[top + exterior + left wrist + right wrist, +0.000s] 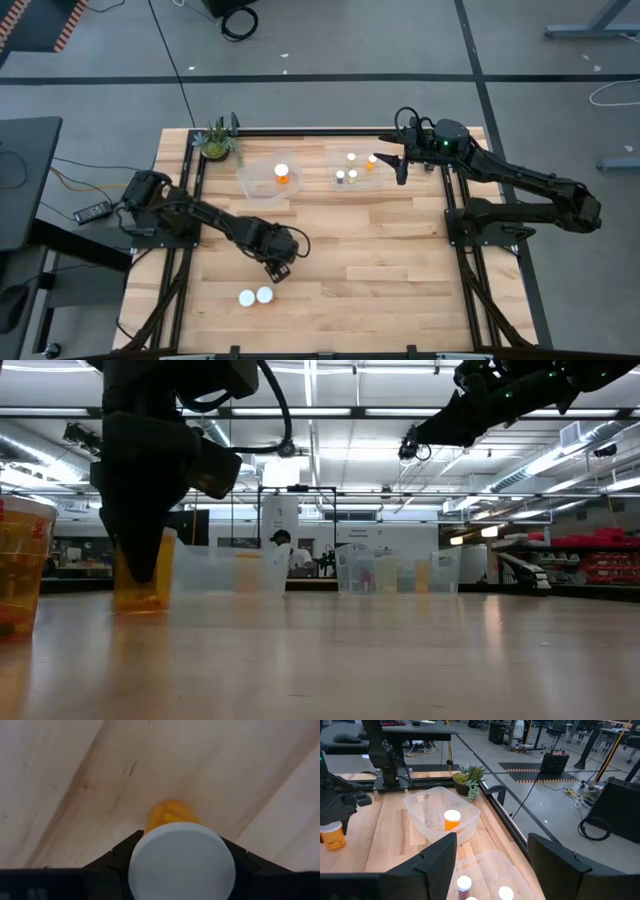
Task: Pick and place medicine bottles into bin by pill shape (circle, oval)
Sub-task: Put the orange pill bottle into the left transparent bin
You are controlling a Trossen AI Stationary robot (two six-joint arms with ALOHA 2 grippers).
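My left gripper point(278, 268) points down at the table's near left, shut on an orange medicine bottle point(170, 815) with a wide white cap. The bottle stands upright on the wood point(152, 588). Two more white-capped bottles point(255, 296) stand close by, toward the near edge. At the far side, a clear bin point(258, 188) holds one orange bottle point(282, 173), and a second clear bin point(335, 160) holds several bottles. My right gripper point(401, 168) hangs open above the table beside that second bin, with nothing between its fingers. My left gripper has the bottle's white cap between its two fingers point(112, 862), one at each side of the cap's rim point(136, 865). The fingers come from above, pointing down. The bottle is upright with its base on the table.
A small green potted plant point(216, 143) stands at the far left corner beside the first bin. Black frame rails point(452, 215) run along the table's left and right sides. Bare wood lies across the middle and the near right.
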